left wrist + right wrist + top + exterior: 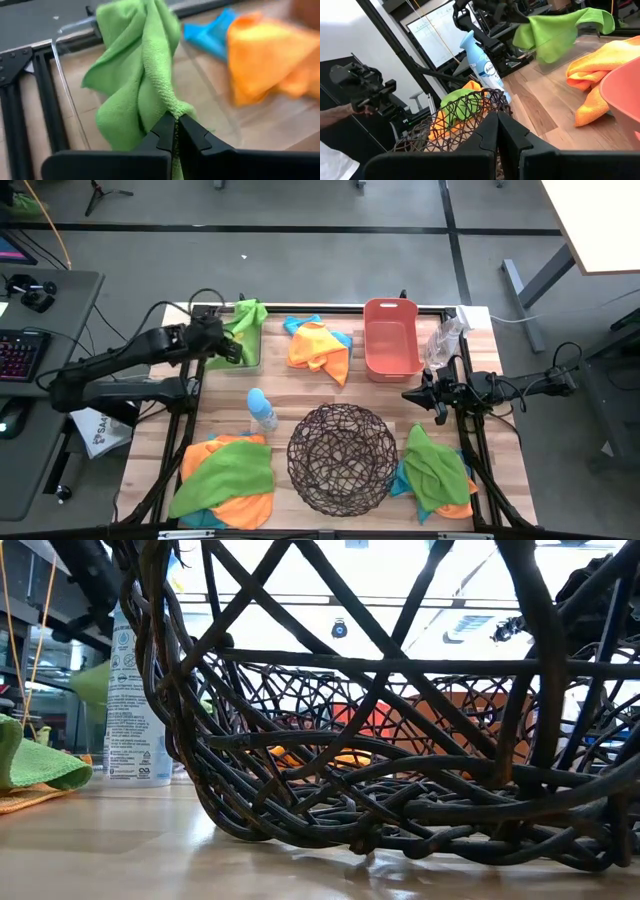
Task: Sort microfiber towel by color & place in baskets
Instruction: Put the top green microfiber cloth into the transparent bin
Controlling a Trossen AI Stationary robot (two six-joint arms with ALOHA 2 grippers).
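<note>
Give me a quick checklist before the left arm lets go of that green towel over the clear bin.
1. Left gripper clamped on green towel: ok.
2. Towel over the clear bin: ok.
3. Towel fully inside the bin: not ok, it drapes over the far rim.
4. Right gripper away from the bin, shut and empty beside the salmon basket: ok.
5. Bin otherwise empty: cannot tell.

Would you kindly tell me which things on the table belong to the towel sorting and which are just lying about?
Belong to the job:
- green towel in the left gripper
- towel piles
- clear bin
- salmon basket
- wire basket

Just lying about:
- spray bottle
- clear bag
</note>
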